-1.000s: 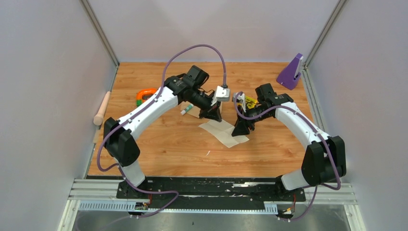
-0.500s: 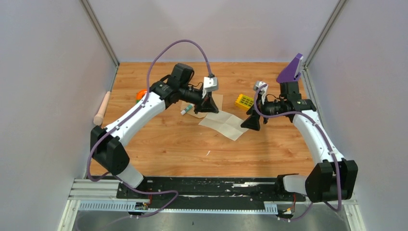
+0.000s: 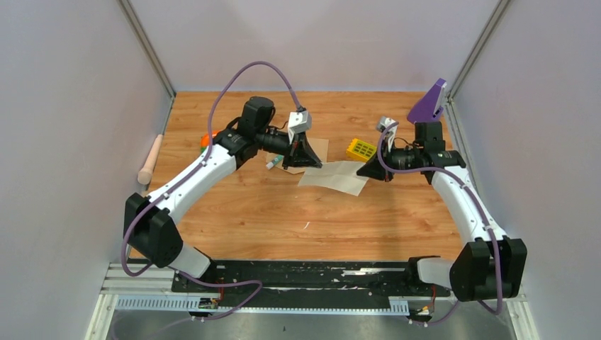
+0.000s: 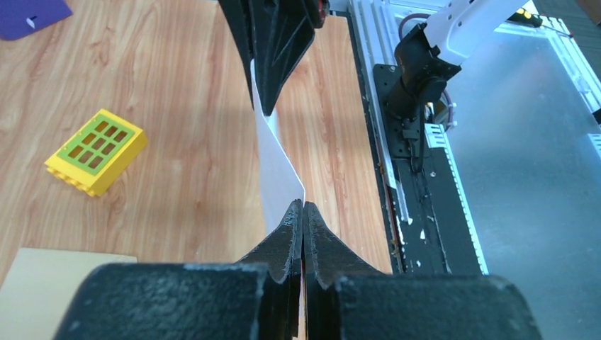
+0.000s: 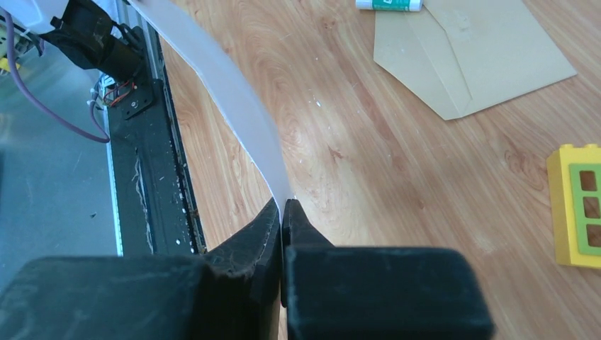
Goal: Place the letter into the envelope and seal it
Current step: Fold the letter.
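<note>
The white letter (image 3: 333, 176) hangs above the table, stretched edge-on between both grippers. My left gripper (image 3: 296, 164) is shut on its left end, and in the left wrist view (image 4: 303, 205) the sheet (image 4: 273, 170) runs away from it to the right gripper's fingers (image 4: 273, 49). My right gripper (image 3: 370, 172) is shut on the right end, and in the right wrist view (image 5: 283, 204) the sheet (image 5: 234, 106) curves away to the upper left. The tan envelope (image 3: 317, 147) lies flat behind the left gripper, flap open (image 5: 468, 49), partly hidden.
A glue stick (image 3: 273, 163) lies left of the envelope. A yellow brick (image 3: 361, 149) sits just behind the right gripper. A purple block (image 3: 427, 105) stands at the back right, an orange ring (image 3: 209, 138) and a wooden pin (image 3: 150, 159) at the left.
Both grippers have lifted the letter off the table and carried it back towards the envelope. The arms have spread apart, pulling the sheet out between them.
</note>
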Controlling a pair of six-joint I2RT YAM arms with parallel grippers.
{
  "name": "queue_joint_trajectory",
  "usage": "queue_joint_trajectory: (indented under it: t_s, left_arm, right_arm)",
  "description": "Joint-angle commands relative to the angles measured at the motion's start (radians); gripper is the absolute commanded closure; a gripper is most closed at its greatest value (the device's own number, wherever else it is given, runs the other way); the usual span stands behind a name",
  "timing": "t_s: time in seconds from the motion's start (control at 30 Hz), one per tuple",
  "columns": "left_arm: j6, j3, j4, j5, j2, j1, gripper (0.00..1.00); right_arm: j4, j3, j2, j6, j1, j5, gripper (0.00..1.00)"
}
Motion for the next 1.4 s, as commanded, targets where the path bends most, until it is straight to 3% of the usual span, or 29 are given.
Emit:
queue_joint_trajectory:
  t_s: [0.0, 0.03, 0.1, 0.17, 0.23, 0.43, 0.7, 0.97, 1.03, 1.1, 1.13, 1.37]
  left_arm:
    - [-0.013, 0.001, 0.038, -0.017, -0.038, 0.015, 0.90]
    - [0.002, 0.007, 0.022, -0.029, -0.038, 0.018, 0.81]
    - [0.032, 0.031, -0.010, -0.072, -0.040, 0.026, 0.25]
    - [0.058, 0.051, -0.039, -0.128, -0.047, 0.031, 0.03]
    - [0.080, 0.066, -0.053, -0.188, -0.055, 0.032, 0.01]
    - [0.117, 0.125, -0.083, -0.372, -0.028, 0.020, 0.00]
    - [0.267, 0.268, -0.284, -0.388, 0.087, -0.118, 0.00]
    - [0.349, 0.348, -0.436, -0.348, 0.195, -0.187, 0.01]
    - [0.354, 0.352, -0.445, -0.345, 0.210, -0.196, 0.06]
    - [0.354, 0.360, -0.449, -0.349, 0.224, -0.203, 0.16]
    - [0.352, 0.363, -0.449, -0.352, 0.234, -0.206, 0.25]
    - [0.326, 0.394, -0.452, -0.347, 0.273, -0.212, 0.54]
  right_arm:
    - [0.002, -0.008, -0.040, -0.054, -0.003, -0.035, 1.00]
    - [-0.013, -0.006, -0.038, -0.070, -0.003, -0.030, 1.00]
    - [-0.036, -0.003, -0.034, -0.092, -0.004, -0.026, 1.00]
    - [-0.052, -0.001, -0.028, -0.107, -0.003, -0.025, 1.00]
    - [-0.065, -0.002, -0.023, -0.128, -0.002, -0.021, 1.00]
    - [-0.094, 0.001, 0.002, -0.155, 0.022, 0.013, 1.00]
    - [-0.163, 0.033, 0.072, -0.185, 0.081, 0.033, 1.00]
    - [-0.166, 0.031, 0.066, -0.193, 0.080, 0.034, 1.00]
    - [-0.166, 0.030, 0.066, -0.194, 0.081, 0.034, 1.00]
    - [-0.166, 0.030, 0.064, -0.195, 0.080, 0.032, 1.00]
    - [-0.166, 0.030, 0.062, -0.195, 0.081, 0.032, 1.00]
    - [-0.166, 0.028, 0.053, -0.197, 0.085, 0.032, 1.00]
